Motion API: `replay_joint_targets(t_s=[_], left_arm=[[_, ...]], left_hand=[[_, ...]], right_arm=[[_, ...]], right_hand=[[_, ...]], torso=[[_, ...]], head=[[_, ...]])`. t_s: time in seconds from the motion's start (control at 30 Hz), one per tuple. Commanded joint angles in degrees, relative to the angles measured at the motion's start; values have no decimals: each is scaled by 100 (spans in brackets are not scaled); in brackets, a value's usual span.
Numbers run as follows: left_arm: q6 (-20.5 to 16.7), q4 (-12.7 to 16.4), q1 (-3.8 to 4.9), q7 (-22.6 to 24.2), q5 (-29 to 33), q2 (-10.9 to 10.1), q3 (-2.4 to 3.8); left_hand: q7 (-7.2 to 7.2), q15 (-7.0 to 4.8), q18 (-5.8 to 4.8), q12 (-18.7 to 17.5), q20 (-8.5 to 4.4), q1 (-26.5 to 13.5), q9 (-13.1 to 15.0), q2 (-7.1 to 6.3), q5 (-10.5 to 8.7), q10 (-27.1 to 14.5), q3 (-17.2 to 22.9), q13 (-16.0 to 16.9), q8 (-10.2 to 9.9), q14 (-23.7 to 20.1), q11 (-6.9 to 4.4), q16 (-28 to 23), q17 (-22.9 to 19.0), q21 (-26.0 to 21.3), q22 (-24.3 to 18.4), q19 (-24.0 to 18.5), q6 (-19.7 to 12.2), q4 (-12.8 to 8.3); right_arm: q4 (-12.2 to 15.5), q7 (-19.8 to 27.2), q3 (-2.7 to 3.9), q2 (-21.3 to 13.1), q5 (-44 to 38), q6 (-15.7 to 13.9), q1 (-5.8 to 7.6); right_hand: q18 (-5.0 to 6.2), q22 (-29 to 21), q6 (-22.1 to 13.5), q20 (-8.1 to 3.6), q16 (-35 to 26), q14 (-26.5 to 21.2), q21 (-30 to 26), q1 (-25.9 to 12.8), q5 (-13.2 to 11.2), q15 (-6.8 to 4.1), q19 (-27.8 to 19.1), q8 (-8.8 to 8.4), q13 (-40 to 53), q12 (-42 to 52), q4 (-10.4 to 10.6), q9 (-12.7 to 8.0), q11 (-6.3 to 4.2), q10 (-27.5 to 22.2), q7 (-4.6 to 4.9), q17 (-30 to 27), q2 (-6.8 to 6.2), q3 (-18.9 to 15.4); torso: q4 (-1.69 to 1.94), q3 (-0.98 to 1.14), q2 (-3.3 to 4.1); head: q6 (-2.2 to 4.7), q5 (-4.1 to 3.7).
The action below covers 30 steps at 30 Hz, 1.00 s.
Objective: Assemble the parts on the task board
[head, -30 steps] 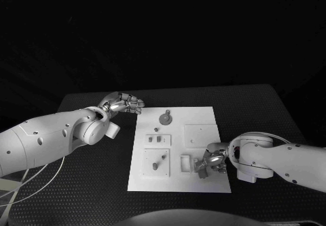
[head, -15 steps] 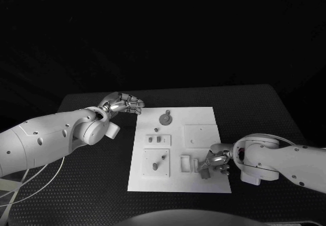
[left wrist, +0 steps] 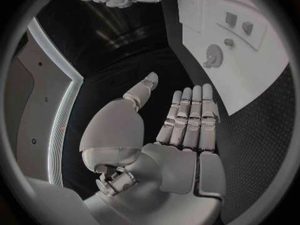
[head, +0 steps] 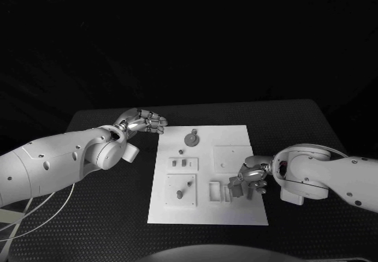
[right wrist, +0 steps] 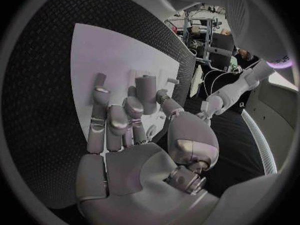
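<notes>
Head overhead — wrists close, board (head: 208, 173) shared

Part (head: 237, 190) under right hand (head: 250, 177) half hidden

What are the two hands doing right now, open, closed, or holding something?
Left hand: open, holding nothing, beside the task board.
Right hand: fingers hold a part over the board.

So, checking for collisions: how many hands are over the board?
1: the right hand, over the right edge of the task board. The left hand sits off its far left corner.
</notes>
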Motion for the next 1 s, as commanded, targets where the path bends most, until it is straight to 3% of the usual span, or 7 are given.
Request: replay_joint_targets(t_s=[0.03,0.47,0.53,0.8,1.0], left_arm=[[74,14,8,54,29,8,4],[82,8,9,57,33,33,4],[95,8,9,59,36,34,4],[101,7,9,61,52,25,4],[101,5,9,60,53,20,4]], left_hand=[[17,30,62,27,41,-67,7,-8,-6,24,11,-8,30,-24,5,25,-9,31,-10,12,16,35],[17,31,62,26,42,-71,6,-7,-6,26,11,-13,31,-25,5,26,-12,31,-12,11,16,38],[17,31,62,25,43,-73,6,-7,-6,26,11,-14,31,-26,5,26,-13,31,-13,11,16,40],[18,33,61,24,45,-83,6,-4,-7,26,9,-19,32,-28,6,27,-16,31,-15,11,14,48],[20,35,61,22,46,-110,4,3,-8,27,2,-27,32,-30,7,29,-22,31,-20,9,10,67]], right_arm=[[-63,-16,-2,118,331,31,6],[-378,-71,-6,715,452,-4,5],[-388,-70,-7,751,370,12,-1],[-403,-105,-9,815,-227,69,-81],[-431,-123,-10,855,-181,101,-113]], right_hand=[[128,107,143,-3,19,-10,18,-88,16,-48,-9,-9,20,64,56,-12,-41,13,100,-5,-47,28],[128,115,212,-26,49,-3,44,-195,13,-70,21,-11,79,190,123,-23,-63,88,77,4,-166,70],[128,116,217,-29,51,-4,47,-215,13,-72,22,-16,75,188,140,-29,-65,86,75,4,-173,75],[128,116,231,-35,56,-7,54,-270,13,-77,22,-29,72,197,192,-47,-70,86,71,5,-181,95],[128,117,251,-40,62,-6,60,-290,14,-81,26,-27,90,231,212,-52,-76,112,65,6,-182,107]], torso=[[3,3,2],[3,6,1],[3,4,3],[0,4,0],[-1,7,2]], head=[[8,1],[9,15],[28,18],[-7,32],[-19,35]])
